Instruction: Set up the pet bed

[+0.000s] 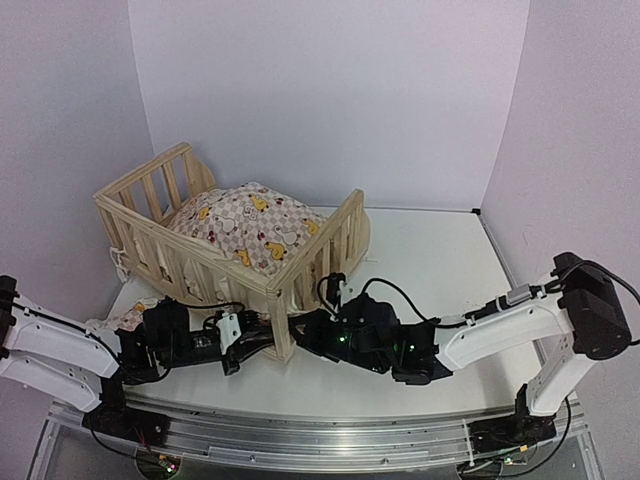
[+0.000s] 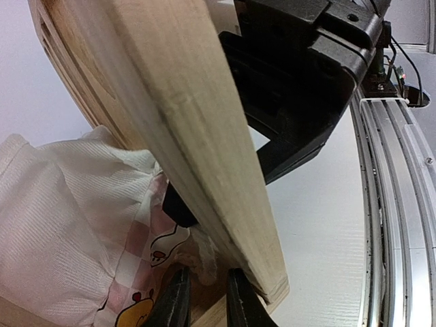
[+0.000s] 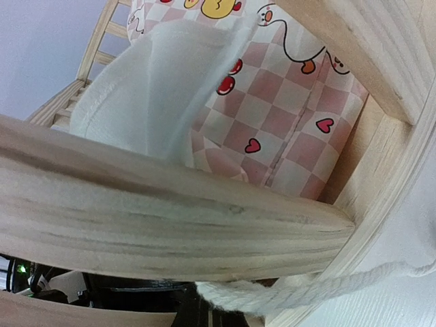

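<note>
Pet bed [image 1: 335, 235] on counter [image 1: 430, 260], left of centre, cushion [image 1: 250, 225] heaped inside. Frame [image 1: 160, 250] looks light and stiff: hold a corner post [image 1: 283, 325]; cushion soft, pinch the ruffle [image 2: 204, 255]. Left claw [image 2: 208, 303]: cannot tell; right claw [image 3: 191, 317] together.

Pine slatted frame [image 1: 190, 245] stands left of centre on the counter [image 1: 430, 260]. Pink-white checked cushion [image 1: 250, 225] with yellow ducks lies bunched inside, mounded above the rails.
</note>
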Robot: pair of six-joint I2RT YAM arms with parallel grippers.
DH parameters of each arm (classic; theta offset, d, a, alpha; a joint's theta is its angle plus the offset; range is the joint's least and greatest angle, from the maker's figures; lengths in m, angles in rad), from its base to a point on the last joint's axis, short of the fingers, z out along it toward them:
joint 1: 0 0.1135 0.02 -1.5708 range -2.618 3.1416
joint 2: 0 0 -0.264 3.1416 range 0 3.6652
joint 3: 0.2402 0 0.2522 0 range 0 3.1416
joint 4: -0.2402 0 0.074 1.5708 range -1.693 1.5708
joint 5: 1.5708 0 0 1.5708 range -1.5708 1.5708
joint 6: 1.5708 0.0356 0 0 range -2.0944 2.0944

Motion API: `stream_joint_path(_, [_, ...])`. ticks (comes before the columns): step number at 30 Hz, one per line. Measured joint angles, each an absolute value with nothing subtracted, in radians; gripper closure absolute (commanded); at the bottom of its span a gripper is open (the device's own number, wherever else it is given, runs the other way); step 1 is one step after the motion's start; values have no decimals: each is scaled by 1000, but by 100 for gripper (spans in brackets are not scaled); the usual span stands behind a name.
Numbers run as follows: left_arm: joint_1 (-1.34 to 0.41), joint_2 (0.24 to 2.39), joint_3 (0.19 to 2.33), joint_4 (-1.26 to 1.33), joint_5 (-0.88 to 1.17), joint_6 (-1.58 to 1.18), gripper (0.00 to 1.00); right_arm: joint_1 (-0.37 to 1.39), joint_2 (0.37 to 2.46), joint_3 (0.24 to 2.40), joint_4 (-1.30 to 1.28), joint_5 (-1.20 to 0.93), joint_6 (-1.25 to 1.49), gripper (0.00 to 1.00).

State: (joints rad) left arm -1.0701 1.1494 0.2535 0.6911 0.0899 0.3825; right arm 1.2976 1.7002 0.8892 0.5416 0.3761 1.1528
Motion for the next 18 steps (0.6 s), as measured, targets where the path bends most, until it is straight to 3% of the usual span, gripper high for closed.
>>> stream_joint_path(10, [-1062,1184,248,745,94,370,82,1293,1734,926,528,407,1171,99])
stream_joint_path(13, [-1059,1201,249,761,98,368,99,1291,1736,926,530,407,1197,85])
stream_joint_path(18, [-1054,1218,252,784,102,369,100,1293,1742,926,519,364,1221,73])
